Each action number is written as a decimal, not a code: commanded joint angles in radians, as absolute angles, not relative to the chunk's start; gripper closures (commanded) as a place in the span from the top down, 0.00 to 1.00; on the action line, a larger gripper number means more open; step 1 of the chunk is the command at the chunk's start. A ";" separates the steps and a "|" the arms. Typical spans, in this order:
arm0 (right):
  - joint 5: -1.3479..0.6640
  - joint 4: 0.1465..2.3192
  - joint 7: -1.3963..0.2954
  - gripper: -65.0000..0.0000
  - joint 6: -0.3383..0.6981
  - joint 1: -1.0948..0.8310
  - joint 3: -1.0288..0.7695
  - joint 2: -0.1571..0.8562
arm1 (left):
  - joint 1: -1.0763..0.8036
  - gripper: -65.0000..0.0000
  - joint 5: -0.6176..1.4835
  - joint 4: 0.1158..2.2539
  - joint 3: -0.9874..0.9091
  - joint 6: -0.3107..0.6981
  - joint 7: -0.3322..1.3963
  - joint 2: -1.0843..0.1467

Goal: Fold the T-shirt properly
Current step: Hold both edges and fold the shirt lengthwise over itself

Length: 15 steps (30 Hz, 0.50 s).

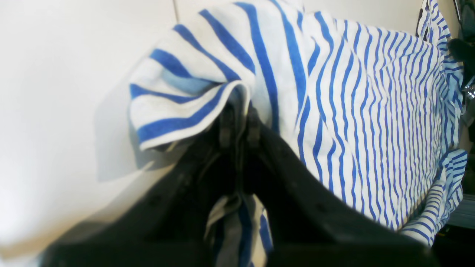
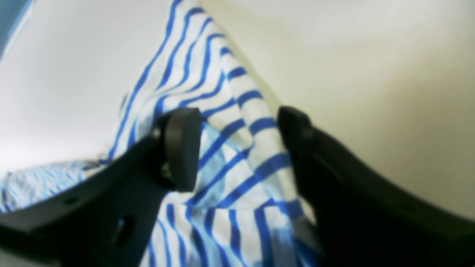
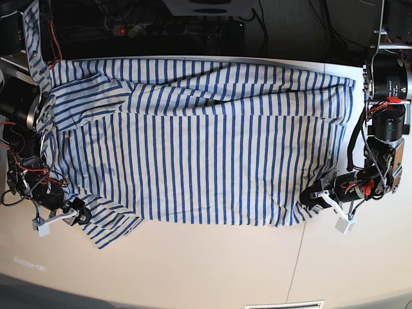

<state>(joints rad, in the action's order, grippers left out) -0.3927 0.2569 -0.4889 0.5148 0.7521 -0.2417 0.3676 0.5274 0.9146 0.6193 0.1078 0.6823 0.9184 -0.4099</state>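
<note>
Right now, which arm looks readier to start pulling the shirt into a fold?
The left. Its gripper is already shut on the T-shirt hem, while the right gripper stands open around cloth without gripping.

Bare white table (image 3: 212,270) fills the lower frame, open for reaching; the spread striped shirt (image 3: 193,148) covers the middle and top.

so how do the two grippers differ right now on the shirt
The left gripper has its jaws pressed together on a pinched fold of the T-shirt, lifting it off the table. The right gripper stands open, its fingers either side of a cloth ridge without clamping it. In the base view the left one sits at the shirt's right edge and the right one at its lower left corner. Both are black and sit at the shirt's near edge.
</note>
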 commanded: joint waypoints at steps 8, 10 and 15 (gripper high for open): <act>-0.288 0.308 -0.550 0.00 0.591 0.755 -0.020 0.376 | 0.549 0.00 0.860 0.625 0.109 0.698 0.781 -0.456; -0.272 0.340 -0.549 0.00 0.590 0.756 0.019 0.379 | 0.552 0.00 0.859 0.625 0.109 0.698 0.779 -0.461; -0.275 0.447 -0.571 0.00 0.591 0.756 0.048 0.386 | 0.575 0.00 0.883 0.625 0.109 0.698 0.805 -0.464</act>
<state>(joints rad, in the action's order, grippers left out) -0.2886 0.4427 -0.5385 0.5171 0.7403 0.0444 0.3801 0.5385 0.8665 0.6136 0.1120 0.6853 0.8242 -0.4488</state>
